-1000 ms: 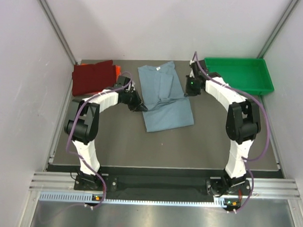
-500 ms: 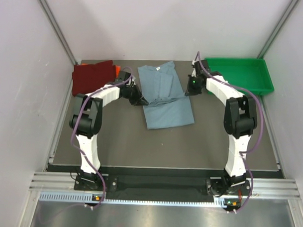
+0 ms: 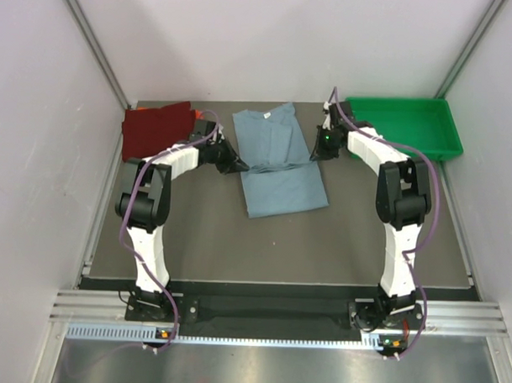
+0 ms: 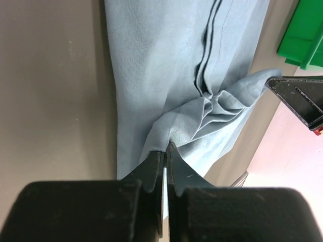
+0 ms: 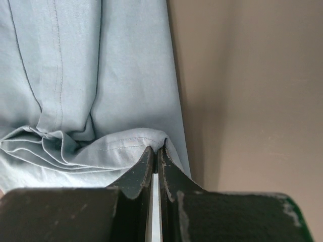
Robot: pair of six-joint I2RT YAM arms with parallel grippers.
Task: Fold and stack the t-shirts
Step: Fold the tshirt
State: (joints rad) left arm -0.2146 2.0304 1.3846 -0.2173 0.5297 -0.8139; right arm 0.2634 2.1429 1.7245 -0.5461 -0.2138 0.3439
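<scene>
The grey-blue t-shirt (image 3: 278, 163) lies lengthwise in the middle of the table, collar at the far end, with a bunched fold across its middle. My left gripper (image 3: 239, 166) is shut on the shirt's left edge (image 4: 166, 132) at that fold. My right gripper (image 3: 313, 157) is shut on the hemmed right edge (image 5: 146, 143). The cloth between them is lifted and creased. The dark red t-shirt (image 3: 155, 129) lies folded at the far left on top of the orange t-shirt (image 3: 198, 120), of which only a sliver shows.
A green plastic tray (image 3: 405, 126) stands at the far right, just behind my right arm; it also shows in the left wrist view (image 4: 303, 35). Grey walls close in the table on three sides. The dark table surface (image 3: 279, 247) lies in front of the shirt.
My left gripper has moved toward the far end, carrying the shirt's lower part with it. The near hem has slid back and the fold across the middle has drawn tighter.
</scene>
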